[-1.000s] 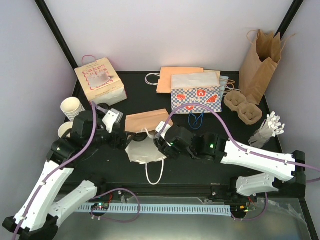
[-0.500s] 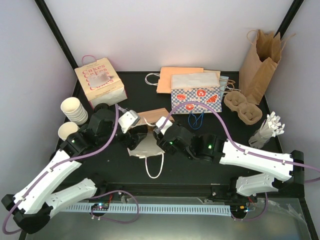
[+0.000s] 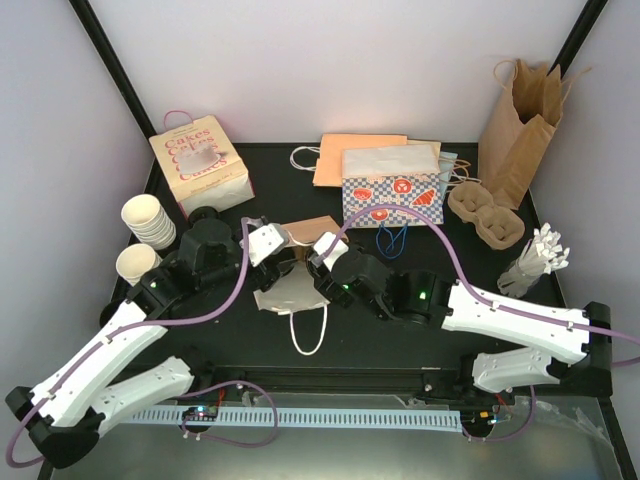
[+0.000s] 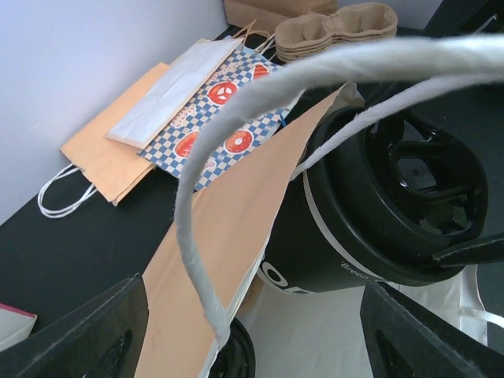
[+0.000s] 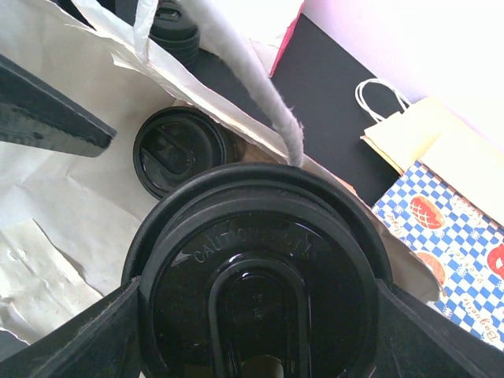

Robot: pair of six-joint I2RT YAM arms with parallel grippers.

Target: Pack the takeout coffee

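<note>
The takeout coffee (image 5: 260, 276), a cup under a round black lid, sits between my right gripper's (image 5: 256, 331) fingers, which are shut on it. It is held at the mouth of a white paper bag (image 3: 290, 295) that lies at the table's middle. The left wrist view shows the same cup (image 4: 378, 213) from the side, past the bag's white handle loop (image 4: 189, 236). My left gripper (image 4: 252, 331) is open at the bag's mouth, a finger on either side of the bag's edge. A second black lid (image 5: 177, 150) lies on the white paper behind the held cup.
The white bag is brown on one side. A Cakes box (image 3: 200, 160) and stacked cream cups (image 3: 150, 222) stand at the left. A checkered bag (image 3: 392, 188), cup carriers (image 3: 485, 215) and a tall brown bag (image 3: 520, 125) are at the back right.
My left arm has swung right, up to the bag's mouth, and its jaws have narrowed a little. The white bag has been pushed and crumpled. The right arm has stayed where it was.
</note>
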